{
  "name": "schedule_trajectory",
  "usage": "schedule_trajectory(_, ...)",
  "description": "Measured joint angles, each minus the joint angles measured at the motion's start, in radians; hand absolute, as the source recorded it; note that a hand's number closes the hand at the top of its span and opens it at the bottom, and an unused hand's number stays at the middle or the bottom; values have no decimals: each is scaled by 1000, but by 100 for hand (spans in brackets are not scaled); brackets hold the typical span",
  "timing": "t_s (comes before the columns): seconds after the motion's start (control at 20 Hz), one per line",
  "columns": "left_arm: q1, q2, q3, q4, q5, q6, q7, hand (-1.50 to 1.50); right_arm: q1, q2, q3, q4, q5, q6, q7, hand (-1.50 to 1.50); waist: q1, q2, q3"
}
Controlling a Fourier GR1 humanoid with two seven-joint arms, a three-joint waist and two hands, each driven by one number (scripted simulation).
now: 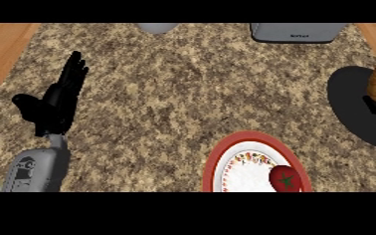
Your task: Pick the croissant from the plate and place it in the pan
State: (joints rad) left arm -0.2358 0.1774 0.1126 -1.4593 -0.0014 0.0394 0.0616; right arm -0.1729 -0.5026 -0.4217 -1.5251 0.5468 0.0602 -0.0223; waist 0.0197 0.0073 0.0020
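A white plate with a red rim (217, 160) lies at the lower middle right. It carries a red tomato-like fruit (285, 179), and I see no croissant on it. The black pan (346, 104) is cut off by the right edge. Over the pan, at that edge, a brown sliver (371, 85) shows, croissant-coloured but too cropped to name. Just below it is more of the black pan. My left hand (57, 102) rests open at the far left, fingers up, holding nothing.
A grey appliance (297, 32) stands at the back right and a pale grey round object (157, 27) at the back middle. Wooden strips (13, 42) border the speckled stone counter on both sides.
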Motion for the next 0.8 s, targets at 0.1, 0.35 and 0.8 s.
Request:
schedule_trajectory(0.1, 3, -13, -15, -10, -9, 7, 3, 0, -53, -32, -7, 133, 48, -58, -56, 150, 8, 2, 0)
schedule_trajectory(0.35, -16, -9, -15, -10, -6, 1, 14, 0, -195, -106, -39, 493, 108, -181, -213, 150, 21, 6, 1)
schedule_trajectory(0.8, -36, -28, -35, -2, -15, 3, 15, 0, -382, -167, -102, 975, 102, -266, -420, -150, 41, 18, 4)
